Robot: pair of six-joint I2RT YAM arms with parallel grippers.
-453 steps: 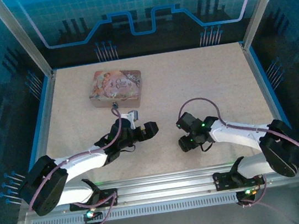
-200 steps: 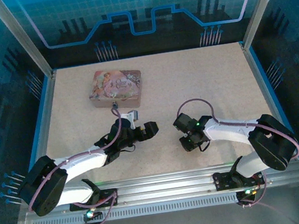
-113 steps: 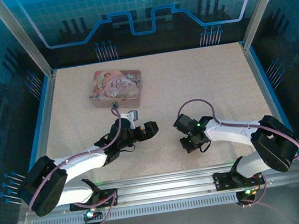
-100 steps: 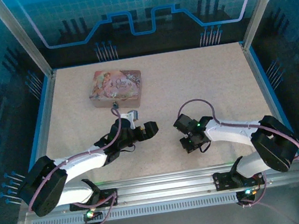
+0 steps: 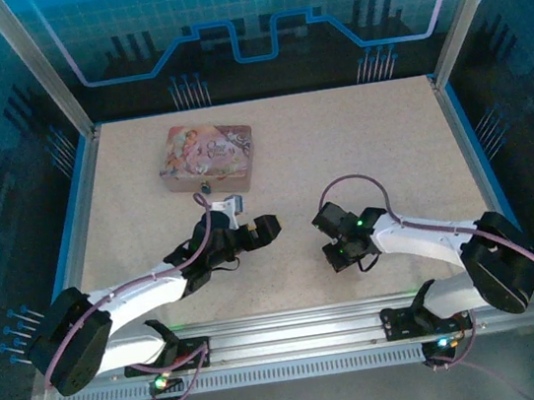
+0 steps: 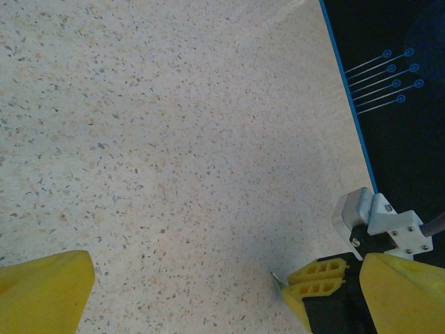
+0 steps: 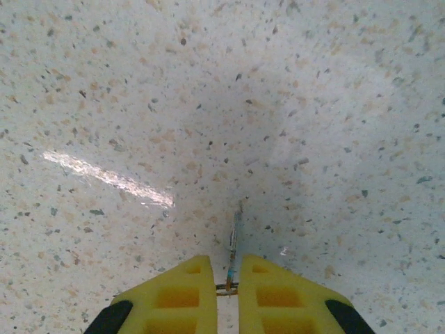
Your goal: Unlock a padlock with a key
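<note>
Right wrist, ribbed yellow right fingers (image 7: 177, 298) pinch slim metal key (image 7: 235, 238); left fingers (image 6: 43, 289) spread

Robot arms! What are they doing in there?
They are getting ready to open a lock. The right tool is pinched shut on a thin key, which pokes out just above the speckled table. The left tool is wide open and holds nothing. A pink tin sits at the far left of the table. The key is not in any lock yet.
</note>
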